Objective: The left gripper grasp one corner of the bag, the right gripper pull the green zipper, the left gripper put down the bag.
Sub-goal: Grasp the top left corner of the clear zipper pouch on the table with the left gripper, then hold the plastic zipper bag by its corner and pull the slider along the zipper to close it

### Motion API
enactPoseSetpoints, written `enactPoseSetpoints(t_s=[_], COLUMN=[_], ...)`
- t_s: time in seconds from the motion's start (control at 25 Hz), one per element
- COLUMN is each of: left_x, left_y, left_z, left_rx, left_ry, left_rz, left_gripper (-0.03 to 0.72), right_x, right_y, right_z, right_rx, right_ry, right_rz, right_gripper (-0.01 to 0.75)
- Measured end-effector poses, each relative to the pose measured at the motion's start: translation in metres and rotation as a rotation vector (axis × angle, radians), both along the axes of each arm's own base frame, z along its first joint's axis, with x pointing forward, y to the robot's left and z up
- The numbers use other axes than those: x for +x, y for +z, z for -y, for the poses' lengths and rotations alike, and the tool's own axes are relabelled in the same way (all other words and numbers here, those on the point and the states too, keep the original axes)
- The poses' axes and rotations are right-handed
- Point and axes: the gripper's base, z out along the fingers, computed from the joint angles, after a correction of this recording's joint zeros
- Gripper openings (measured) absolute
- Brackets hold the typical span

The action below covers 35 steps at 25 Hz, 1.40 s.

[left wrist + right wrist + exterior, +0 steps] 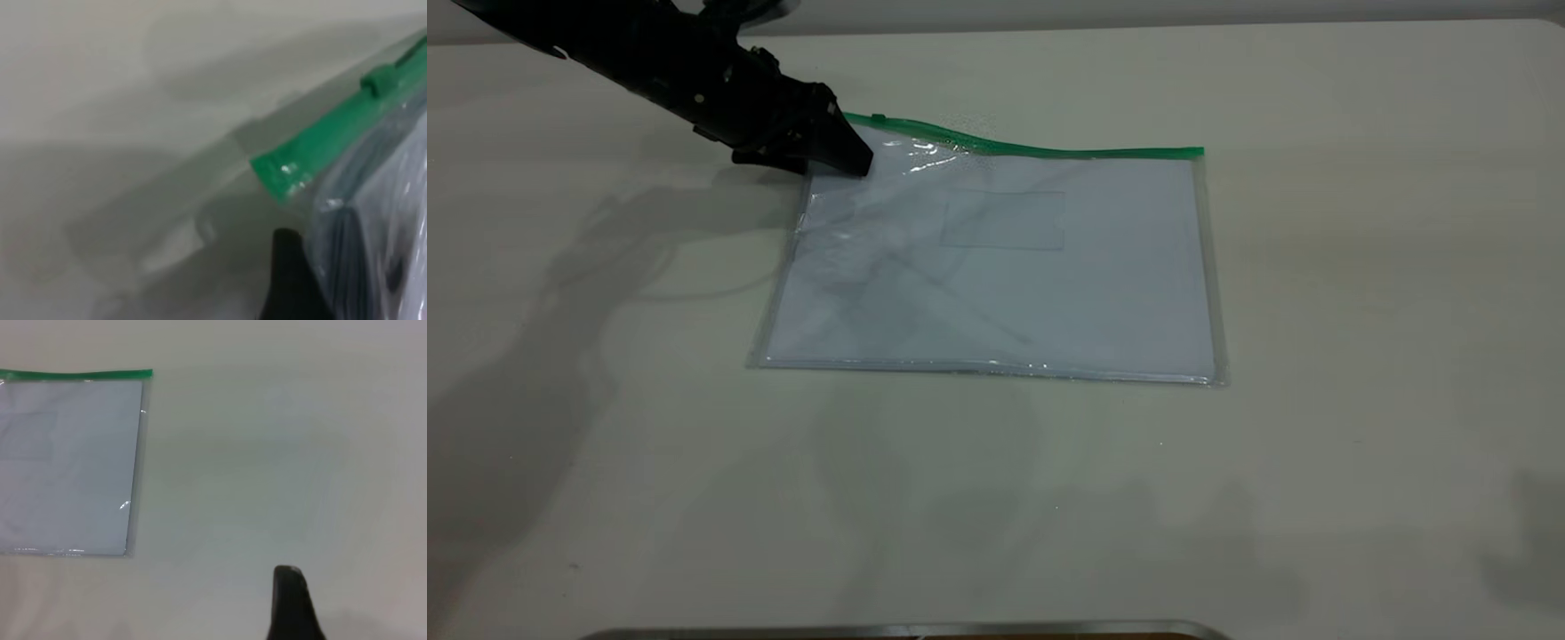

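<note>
On the table (1360, 267) you see the bag (996, 276) lying flat, far-left corner (845, 142) (green zipper (879, 118) beside it) about to be pinched in your left gripper (845, 160); the right gripper (290, 600) hovers well apart, grip unclear.

a plain test bench of the kind found in a lab: a bare off-white table (1360, 267) fills nearly every view, a black robot arm (649, 62) reaches over it, and the only other thing on it is a clear plastic bag (996, 267) holding paper.
</note>
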Motion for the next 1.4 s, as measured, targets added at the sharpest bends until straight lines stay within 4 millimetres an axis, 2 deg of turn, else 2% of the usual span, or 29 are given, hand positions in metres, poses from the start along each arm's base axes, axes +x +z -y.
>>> enactPoseSetpoints(t_s=[0.12,0.28,0.36,0.52,0.72,0.92,1.08,1.2,1.4], left_x=[0.000,0.001,0.000,-0.002,-0.012,-0.022,-0.026,-0.028,-0.029], left_y=[-0.001,0.000,0.001,0.003,0.020,0.026,0.028,0.027,0.032], left_z=[0.001,0.003,0.004,0.007,0.017,0.022,0.024,0.029,0.048], left_rx=[-0.018,-0.037,-0.033,-0.022,-0.088,-0.163,-0.195,-0.191,-0.113], left_ry=[-0.003,-0.025,-0.074,-0.238,-0.578,-0.779,-0.832,-0.862,-1.030], left_rz=[0.012,0.045,0.074,0.177,0.363,0.481,0.504,0.505,0.526], left_gripper=[0.393,0.126,0.057,0.054,0.054,0.054,0.054,0.054,0.054], right_x=[0.000,0.000,0.001,0.015,0.050,0.095,0.129,0.155,0.190], right_y=[0.000,0.000,-0.001,-0.004,-0.008,-0.029,-0.051,-0.071,-0.110], right_z=[0.000,0.000,-0.001,-0.001,-0.004,-0.006,-0.012,-0.029,-0.073], right_rx=[0.000,0.006,0.030,0.011,0.017,-0.016,-0.026,-0.062,-0.105], right_ry=[0.000,-0.001,-0.007,0.020,0.069,0.180,0.282,0.420,0.658], right_rz=[0.000,-0.001,-0.004,-0.031,-0.095,-0.160,-0.189,-0.186,-0.178], right_gripper=[0.531,0.531,0.531,0.531,0.502,0.489,0.489,0.489,0.489])
